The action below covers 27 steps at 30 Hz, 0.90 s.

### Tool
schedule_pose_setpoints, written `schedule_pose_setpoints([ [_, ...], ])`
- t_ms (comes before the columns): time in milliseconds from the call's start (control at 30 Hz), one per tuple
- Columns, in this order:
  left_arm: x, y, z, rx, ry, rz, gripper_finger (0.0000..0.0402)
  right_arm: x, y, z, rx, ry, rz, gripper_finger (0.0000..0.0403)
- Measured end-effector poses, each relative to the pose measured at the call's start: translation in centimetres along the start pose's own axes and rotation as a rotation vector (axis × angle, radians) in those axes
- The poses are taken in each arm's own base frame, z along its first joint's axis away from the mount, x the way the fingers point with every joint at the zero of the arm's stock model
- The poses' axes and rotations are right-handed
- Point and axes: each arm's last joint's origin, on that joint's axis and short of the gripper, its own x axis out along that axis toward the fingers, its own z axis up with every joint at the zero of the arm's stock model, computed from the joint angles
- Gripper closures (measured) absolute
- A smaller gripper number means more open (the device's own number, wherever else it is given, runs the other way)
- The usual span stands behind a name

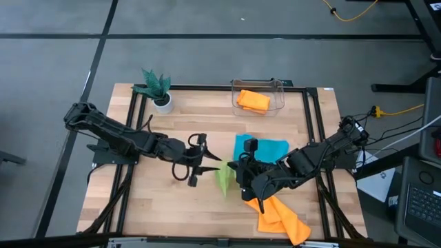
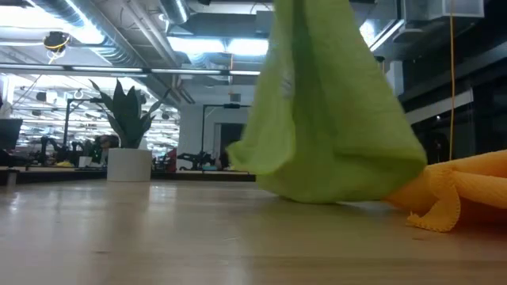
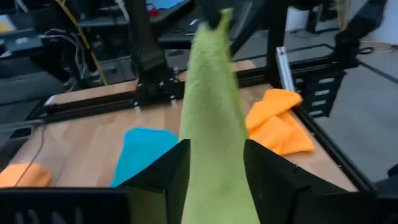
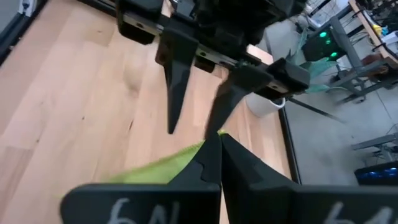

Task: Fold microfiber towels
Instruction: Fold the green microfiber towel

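Near the middle of the wooden worktop [image 1: 172,207] the lime green towel [image 1: 224,176] hangs from the right hand, with its lower edge resting on the wood, as the low view shows [image 2: 333,134]. The right hand [image 1: 242,173] has its fingers pressed together on one end of this towel; in the right wrist view the two dark fingers [image 4: 214,163] meet with green cloth [image 4: 163,167] pinched between them. The left hand [image 1: 207,162] reaches in from the other side, and its fingers stand apart on either side of the cloth: in the left wrist view the green towel [image 3: 214,124] runs down between the two dark fingers [image 3: 171,171], which are open and do not grip it. The teal-blue towel [image 1: 265,148] lies flat on the worktop just behind the right hand, partly hidden by that arm. One orange towel [image 1: 279,217] lies crumpled at the front edge under the right arm, touching the green towel's lower edge in the low view [image 2: 455,194]. The other orange towel [image 1: 252,100] lies folded in the clear plastic bin [image 1: 234,96] at the back edge. A small green plant [image 1: 155,85] in a white pot [image 1: 163,105] stands at the back left, well apart from the towels.
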Motion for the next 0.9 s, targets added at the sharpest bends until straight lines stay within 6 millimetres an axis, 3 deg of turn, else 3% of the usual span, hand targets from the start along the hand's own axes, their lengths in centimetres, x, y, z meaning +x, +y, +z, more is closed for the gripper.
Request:
schedule_pose_setpoints([
  [267, 1.0, -0.2, -0.3, -0.051, -0.018, 0.030, 0.0192, 0.3, -0.3, 0.0, 0.006, 0.007, -0.006, 0.0403],
  [500, 3.0, -0.9, -1.0, -0.006, -0.067, 0.025, 0.0190, 1.1, -1.2, -0.2, 0.032, 0.030, -0.028, 0.0403],
  [900, 3.4, -0.2, -1.1, -0.008, -0.069, 0.122, 0.0191, 1.2, -1.4, -0.6, 0.018, 0.065, -0.033, 0.0403],
])
